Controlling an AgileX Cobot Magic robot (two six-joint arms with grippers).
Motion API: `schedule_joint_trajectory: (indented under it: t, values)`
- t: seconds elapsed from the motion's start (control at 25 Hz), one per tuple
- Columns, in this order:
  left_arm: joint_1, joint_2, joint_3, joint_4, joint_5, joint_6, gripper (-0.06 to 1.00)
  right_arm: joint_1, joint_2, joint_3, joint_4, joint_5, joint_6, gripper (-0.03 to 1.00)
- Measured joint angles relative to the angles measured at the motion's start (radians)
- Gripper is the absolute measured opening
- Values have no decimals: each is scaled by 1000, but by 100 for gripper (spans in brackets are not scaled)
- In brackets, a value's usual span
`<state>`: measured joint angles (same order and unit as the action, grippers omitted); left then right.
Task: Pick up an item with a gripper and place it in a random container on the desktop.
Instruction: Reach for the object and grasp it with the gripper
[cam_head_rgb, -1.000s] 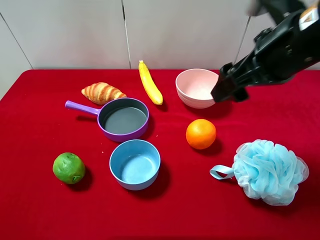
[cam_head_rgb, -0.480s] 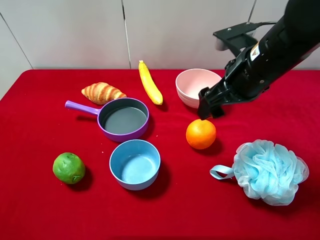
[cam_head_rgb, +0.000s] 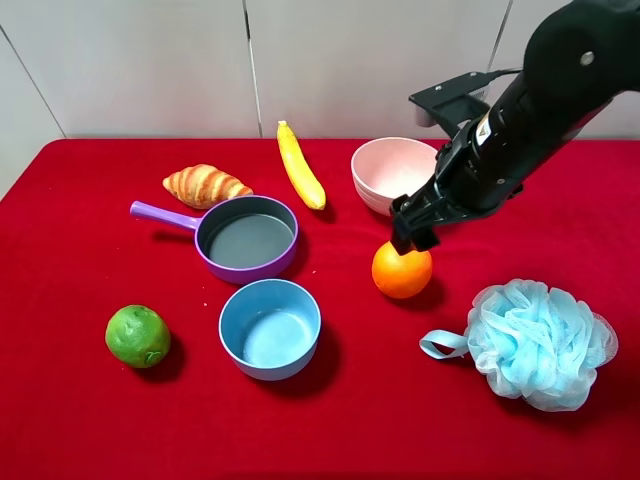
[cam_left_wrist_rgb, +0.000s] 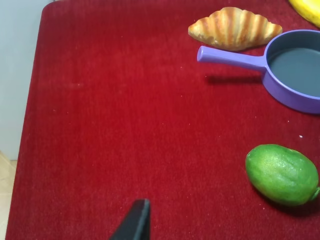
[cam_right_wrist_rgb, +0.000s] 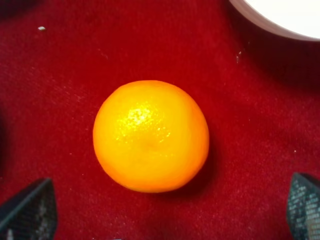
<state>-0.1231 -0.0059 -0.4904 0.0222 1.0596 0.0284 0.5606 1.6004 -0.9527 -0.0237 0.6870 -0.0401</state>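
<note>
The orange (cam_head_rgb: 402, 270) sits on the red desktop (cam_head_rgb: 80, 260), just in front of the pale pink bowl (cam_head_rgb: 375, 195). My right gripper (cam_head_rgb: 412, 235) hangs directly over the orange, close above it, open and empty. In the right wrist view the orange (cam_right_wrist_rgb: 150, 136) lies between the two spread fingertips (cam_right_wrist_rgb: 30, 210), and the edge of the pink bowl (cam_right_wrist_rgb: 280, 15) shows at one corner. Of my left gripper only one black fingertip (cam_left_wrist_rgb: 134, 221) shows in the left wrist view, over bare cloth, away from the orange.
A purple pan (cam_head_rgb: 247, 238), a light blue bowl (cam_head_rgb: 270, 327), a green lime (cam_head_rgb: 138, 336), a croissant (cam_head_rgb: 205, 185) and a yellow banana (cam_head_rgb: 300, 165) lie left of the orange. A blue bath pouf (cam_head_rgb: 540, 342) lies at front right.
My right arm has come down and to the left, from above the pink bowl's right side to just over the orange. Nothing on the table has moved.
</note>
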Motion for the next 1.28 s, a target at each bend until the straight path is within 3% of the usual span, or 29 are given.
schedule_joint_trajectory:
  t: [0.68,1.28]
  values:
    - [0,0,0,0,0,0,99,-15,139,-27,-6,-91,0,69]
    - [0,0,0,0,0,0,99,-15,277,-82,-3,-102,0,69]
